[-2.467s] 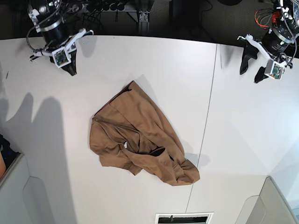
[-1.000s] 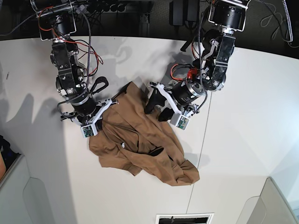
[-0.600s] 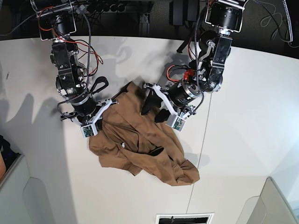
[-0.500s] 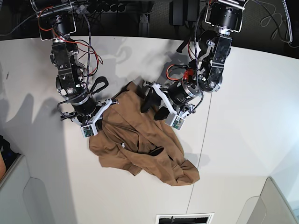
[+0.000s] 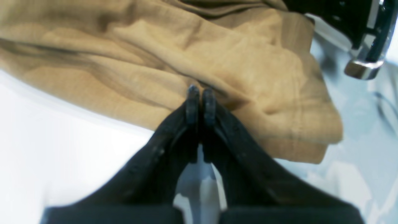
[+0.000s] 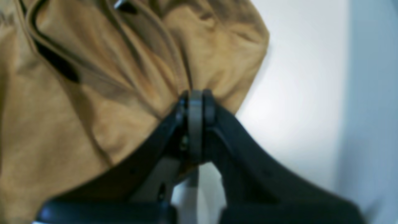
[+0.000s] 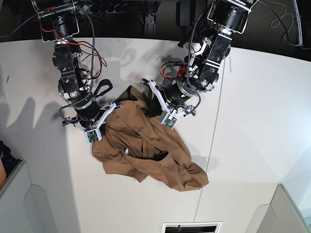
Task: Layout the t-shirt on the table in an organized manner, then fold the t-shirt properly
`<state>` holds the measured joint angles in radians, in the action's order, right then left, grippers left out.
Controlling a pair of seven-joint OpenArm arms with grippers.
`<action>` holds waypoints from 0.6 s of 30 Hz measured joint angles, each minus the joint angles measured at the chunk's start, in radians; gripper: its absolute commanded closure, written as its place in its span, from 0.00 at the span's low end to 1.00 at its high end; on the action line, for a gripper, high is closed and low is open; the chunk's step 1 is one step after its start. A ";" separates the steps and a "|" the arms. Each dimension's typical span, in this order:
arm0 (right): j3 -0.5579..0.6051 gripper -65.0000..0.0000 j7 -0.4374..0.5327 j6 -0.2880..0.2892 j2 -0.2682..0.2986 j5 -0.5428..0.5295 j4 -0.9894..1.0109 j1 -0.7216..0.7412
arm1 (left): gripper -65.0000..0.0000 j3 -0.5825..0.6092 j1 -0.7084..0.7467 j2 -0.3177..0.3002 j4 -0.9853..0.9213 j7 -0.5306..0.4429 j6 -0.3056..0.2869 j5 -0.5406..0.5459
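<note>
We saw table (image 7: 252, 111) white, filling base frame. T-shirt (image 7: 146, 150) lay crumpled at frame centre, long axis from upper left toward lower right. Right gripper (image 6: 196, 102) clamped on fabric edge at heap's left side; left gripper (image 5: 200, 99) closed tight, tips pressed into fold at heap's upper edge, actual pinch unclear. We judged both arms equally near, cloth lying below-right of the right arm and below-left of the left; spreading would need hands drawn apart.

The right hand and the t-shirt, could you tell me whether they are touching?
Touching: the right wrist view shows the right hand shut on a gathered fold of t-shirt.
</note>
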<state>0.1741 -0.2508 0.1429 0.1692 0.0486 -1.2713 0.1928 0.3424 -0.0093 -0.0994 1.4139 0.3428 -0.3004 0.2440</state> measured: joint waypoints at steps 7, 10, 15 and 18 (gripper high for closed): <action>-0.097 1.00 -0.003 0.011 0.050 0.030 -0.023 0.008 | 1.00 -0.184 0.006 -0.039 0.093 0.061 -0.011 0.084; -0.187 1.00 -0.005 0.008 0.093 -0.005 -0.026 0.013 | 1.00 -0.286 0.006 -0.055 0.121 0.071 -0.022 0.133; -0.339 1.00 -0.010 0.101 0.118 -0.117 -0.026 0.013 | 1.00 -0.421 0.006 -0.113 0.130 0.100 -0.082 0.237; -0.412 1.00 -0.013 0.132 0.113 -0.194 -0.026 0.012 | 1.00 -0.497 0.006 -0.148 0.130 0.136 -0.081 0.317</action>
<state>-0.2375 -0.2642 0.2745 0.2821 -0.1452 -1.2968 0.2050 -0.1551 -0.0032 -0.2478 1.5440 0.4789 -0.3813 0.5606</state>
